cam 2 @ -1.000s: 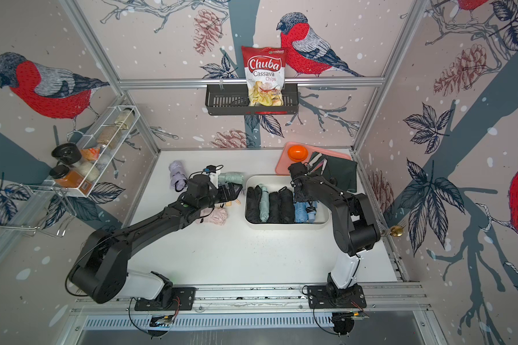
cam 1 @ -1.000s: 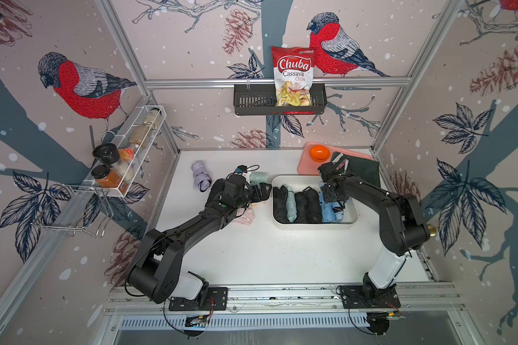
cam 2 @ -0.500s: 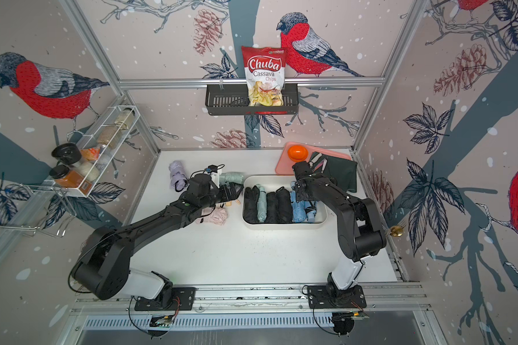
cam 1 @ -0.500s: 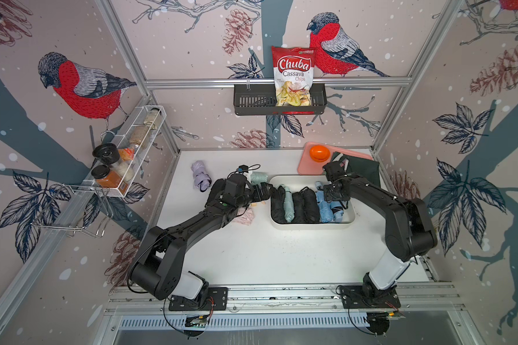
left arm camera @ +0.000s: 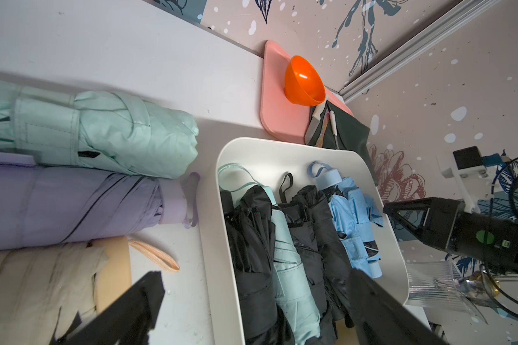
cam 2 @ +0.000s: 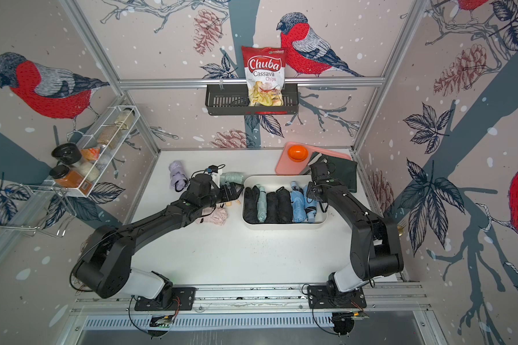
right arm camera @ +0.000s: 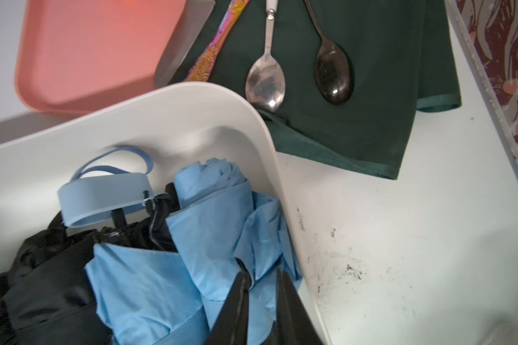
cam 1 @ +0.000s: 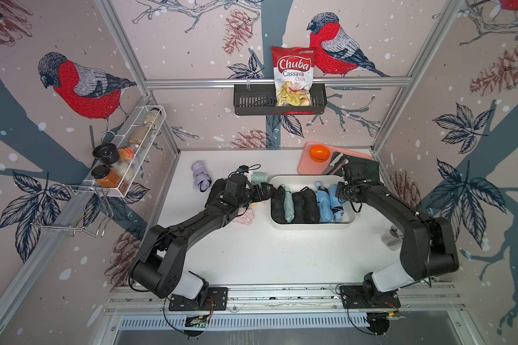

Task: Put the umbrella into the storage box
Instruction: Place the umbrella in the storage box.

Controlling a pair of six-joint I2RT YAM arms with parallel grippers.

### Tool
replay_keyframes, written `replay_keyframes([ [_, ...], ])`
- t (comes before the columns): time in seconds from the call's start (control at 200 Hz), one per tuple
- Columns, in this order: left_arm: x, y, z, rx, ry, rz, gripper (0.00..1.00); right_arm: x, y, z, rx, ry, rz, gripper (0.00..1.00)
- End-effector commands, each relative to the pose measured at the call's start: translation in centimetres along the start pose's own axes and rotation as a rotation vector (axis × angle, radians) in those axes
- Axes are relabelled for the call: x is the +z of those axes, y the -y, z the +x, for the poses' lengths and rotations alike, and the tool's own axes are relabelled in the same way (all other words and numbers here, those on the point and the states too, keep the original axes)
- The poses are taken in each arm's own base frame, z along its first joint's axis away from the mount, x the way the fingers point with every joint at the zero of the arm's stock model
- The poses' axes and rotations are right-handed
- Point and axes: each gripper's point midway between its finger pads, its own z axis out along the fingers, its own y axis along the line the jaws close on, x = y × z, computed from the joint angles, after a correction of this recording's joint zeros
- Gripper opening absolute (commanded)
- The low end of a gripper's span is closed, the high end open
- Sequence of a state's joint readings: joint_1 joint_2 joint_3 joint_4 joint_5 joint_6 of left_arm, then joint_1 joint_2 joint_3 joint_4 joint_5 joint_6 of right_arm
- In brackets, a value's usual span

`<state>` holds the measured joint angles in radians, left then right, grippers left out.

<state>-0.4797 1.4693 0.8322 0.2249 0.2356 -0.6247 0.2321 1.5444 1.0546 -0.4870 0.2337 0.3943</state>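
Note:
The cream-white storage box (cam 1: 308, 227) (cam 2: 281, 227) (left arm camera: 214, 257) (right arm camera: 216, 98) holds several folded umbrellas side by side: black, mint and light blue. My right gripper (cam 1: 338, 194) (cam 2: 310, 191) (right arm camera: 263, 274) is above the box's right end. It is nearly shut above the outermost light blue umbrella (right arm camera: 216, 215) (cam 1: 333, 200). My left gripper (cam 1: 263, 191) (cam 2: 232, 191) (left arm camera: 254, 277) is open and straddles the box's left wall. Outside the box, to its left, lie a mint umbrella (cam 1: 259, 177) (left arm camera: 102, 131), a lilac umbrella (cam 1: 200, 179) (left arm camera: 72, 203) and a pale pink umbrella (cam 1: 244, 215) (left arm camera: 36, 283).
Behind the box a pink tray (cam 1: 307, 165) carries an orange bowl (cam 1: 319, 153). A dark green cloth (right arm camera: 371, 98) with spoons lies beside it. A clear cup (cam 1: 391, 239) stands at the table's right edge. A wire spice rack (cam 1: 126, 155) and a black basket (cam 1: 251, 103) hang on the walls.
My right gripper has risen at the box's right end and narrowed its jaws above the light blue umbrella. The box slid slightly left. The left arm has hardly moved.

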Motion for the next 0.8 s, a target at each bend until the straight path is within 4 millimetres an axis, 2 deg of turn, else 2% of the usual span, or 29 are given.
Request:
replay_keyframes([
  [0.0, 0.2, -0.4, 0.4, -0.008, -0.017, -0.007, 0.99, 0.8, 0.7, 0.3, 0.034, 0.007, 0.041, 0.19],
  [0.24, 0.7, -0.6, 1.4, -0.018, -0.046, -0.004, 0.99, 3.4, 1.7, 2.5, 0.034, -0.056, 0.11, 0.12],
  [0.32, 1.0, -0.6, 1.8, -0.018, -0.058, 0.001, 0.99, 4.1, 1.5, 3.0, 0.029, -0.075, 0.104, 0.09],
  [0.56, 2.0, -0.5, 2.8, -0.033, -0.091, 0.017, 0.96, 4.6, -0.6, 3.6, 0.042, -0.089, -0.02, 0.07],
  [0.795, 2.5, -0.3, 3.3, -0.036, -0.109, 0.027, 0.95, 4.5, -0.1, 3.5, 0.046, -0.081, 0.006, 0.07],
])
